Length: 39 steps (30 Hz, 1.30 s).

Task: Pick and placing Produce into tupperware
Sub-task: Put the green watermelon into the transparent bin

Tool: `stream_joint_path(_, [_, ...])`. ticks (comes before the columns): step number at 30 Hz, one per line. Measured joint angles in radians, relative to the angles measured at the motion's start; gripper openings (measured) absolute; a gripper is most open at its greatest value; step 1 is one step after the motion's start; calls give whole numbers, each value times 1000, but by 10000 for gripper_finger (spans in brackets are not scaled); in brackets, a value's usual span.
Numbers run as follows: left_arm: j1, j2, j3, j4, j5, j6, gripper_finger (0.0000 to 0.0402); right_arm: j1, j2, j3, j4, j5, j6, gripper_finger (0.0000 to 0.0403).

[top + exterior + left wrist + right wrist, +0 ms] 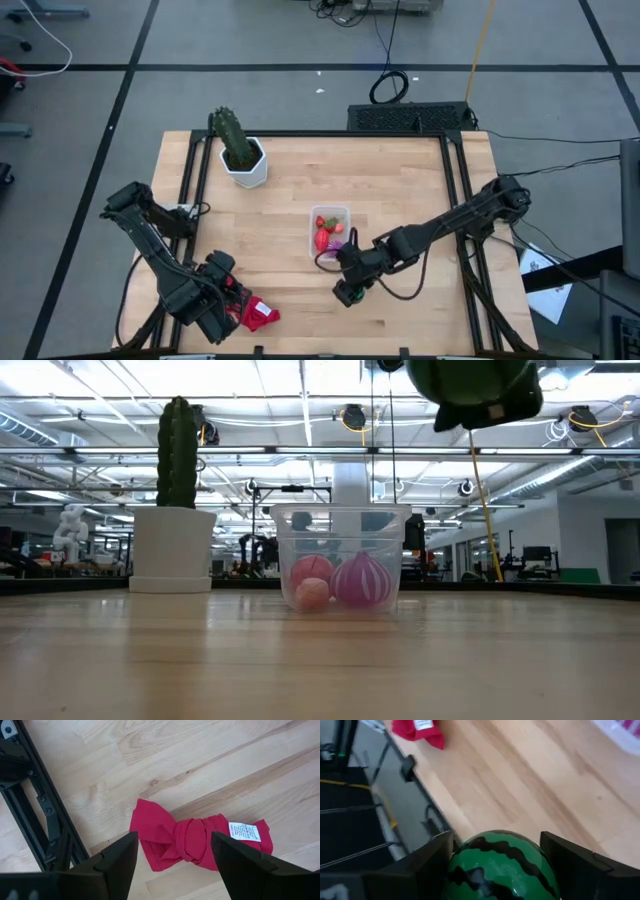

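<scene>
A: High view first. Right pincer [349, 291] sits just off the tupperware [330, 230], on the side facing the counter's [400, 180] front edge, up off the wood.

B: Holding anything?

A: Yes. Right wrist view has the watermelon ball [501, 865] clamped between both fingers [575, 865], the two closed onto it on either side. Low view shows it hanging above and beside the tub, clear of the rim.

B: What's in the tupperware?

A: Purple striped ball [362, 581] plus red pieces [311, 571], all touching at the tub's floor. Can't count the pieces exactly. From above only red, some green and a bit of purple show.

B: Left side?

A: Left pincer [232, 305] is well away from the tupperware, near the counter's front corner, over the red cloth [200, 840]. Fingers spread wide, nothing gripped; the knotted cloth lies on the wood between them, white tag showing.

B: Anything else by the tub?

A: Cactus [231, 137] in a white pot [248, 167], upright, toward the back of the counter from the tupperware, apart from it.
</scene>
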Motion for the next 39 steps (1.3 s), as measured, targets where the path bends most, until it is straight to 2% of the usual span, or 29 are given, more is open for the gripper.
stream_joint_path(10, [0,0,0,-4,0,6,253,-143,-68,0,26,-55,-111,283])
stream_joint_path(15, [0,0,0,-4,0,15,253,-226,-69,0,89,-128,-173,283])
stream_joint_path(23, [0,0,0,-4,0,22,253,-319,-69,0,148,-155,-250,283])
stream_joint_path(32, [0,0,0,-5,0,27,253,-373,-69,0,103,-156,-383,283])
stream_joint_path(39, [0,0,0,-5,0,36,253,-376,-67,91,-76,-117,-515,283])
